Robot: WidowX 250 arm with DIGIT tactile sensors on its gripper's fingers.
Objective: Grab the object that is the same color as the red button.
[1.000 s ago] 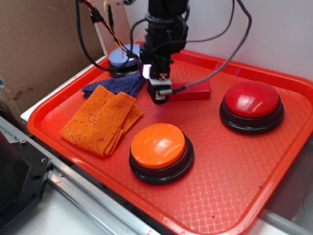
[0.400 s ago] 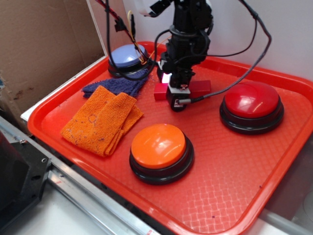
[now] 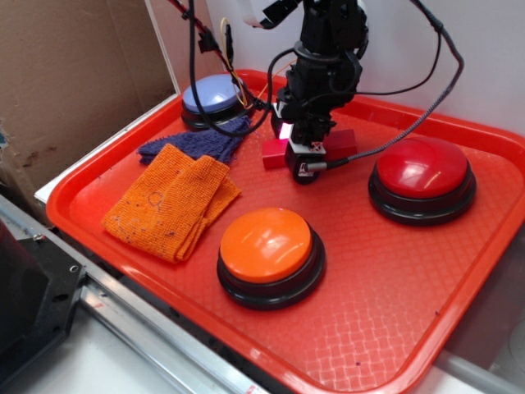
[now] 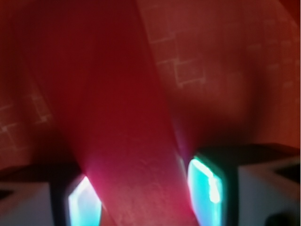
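The object, a small glossy red block [image 3: 340, 144], lies on the red tray [image 3: 394, 279] left of the red button [image 3: 422, 167], a dark-red dome on a black base. My gripper [image 3: 304, 167] stands straight down over the block's middle and hides that part; both ends of the block stick out. In the wrist view the red block [image 4: 127, 141] runs slantwise between the two glowing pads [image 4: 207, 183], filling the gap, and both pads sit against its sides. My gripper [image 4: 143, 200] is shut on it. The block still looks low, at tray level.
An orange dome button [image 3: 265, 244] stands at the tray's front. A lavender-blue button [image 3: 212, 93] sits at the back left. A folded orange cloth [image 3: 168, 201] and a dark blue cloth [image 3: 197, 144] lie on the left side. Cables hang beside the arm.
My gripper has moved right from the block's left end to its middle and settled down astride it. The block has shifted slightly.
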